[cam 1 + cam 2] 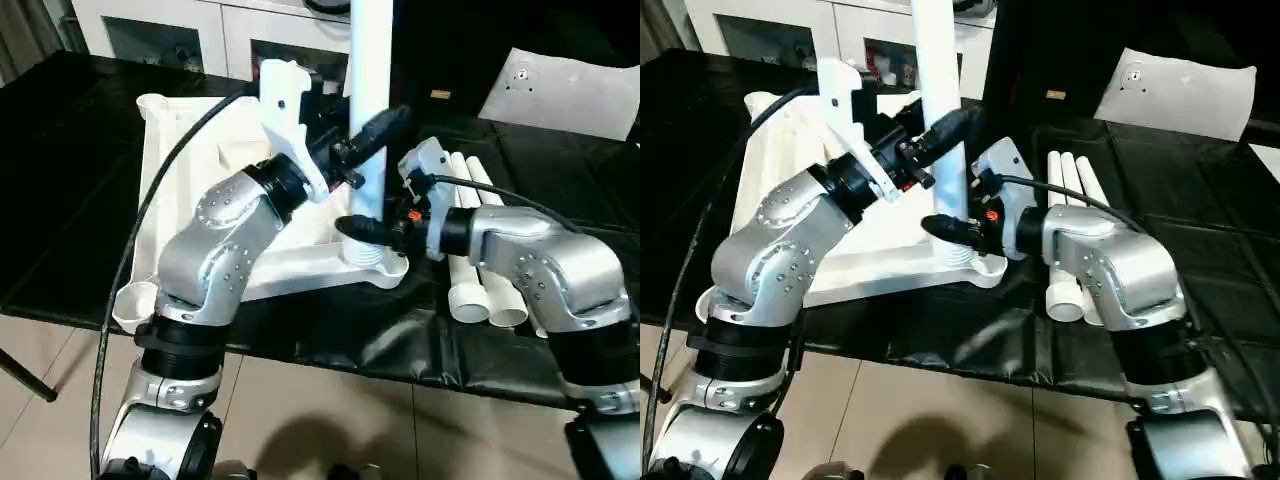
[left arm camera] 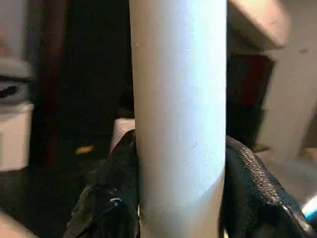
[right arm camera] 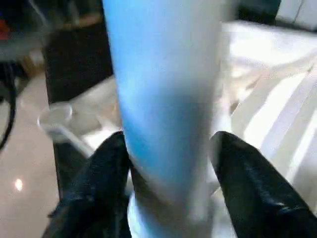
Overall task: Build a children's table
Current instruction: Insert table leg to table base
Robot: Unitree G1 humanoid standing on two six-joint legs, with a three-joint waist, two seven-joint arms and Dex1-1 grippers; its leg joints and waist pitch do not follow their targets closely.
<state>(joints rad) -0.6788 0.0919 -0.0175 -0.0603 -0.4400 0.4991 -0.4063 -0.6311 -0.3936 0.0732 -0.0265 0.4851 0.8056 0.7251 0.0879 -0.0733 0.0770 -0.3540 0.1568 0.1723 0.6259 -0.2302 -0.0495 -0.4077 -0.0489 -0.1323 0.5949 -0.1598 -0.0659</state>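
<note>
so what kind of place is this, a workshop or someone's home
Probably an indoor room set up as a robot test space rather than a workshop: a table draped in black cloth, a white cabinet with dark compartments behind it, and a pale tiled floor.

Silver forearms [image 1: 225,245], black cables, black claws

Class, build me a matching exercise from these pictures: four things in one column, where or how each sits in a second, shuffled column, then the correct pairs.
Things
1. upright leg
2. spare legs
3. tabletop
4. cabinet

Places or states
A. lying side by side on the black cloth, by the right arm
B. behind the table, at the back
C. standing in a corner socket, between the fingers of both grippers
D. lying ribbed side up

Pairs: 1-C, 2-A, 3-D, 4-B
</note>
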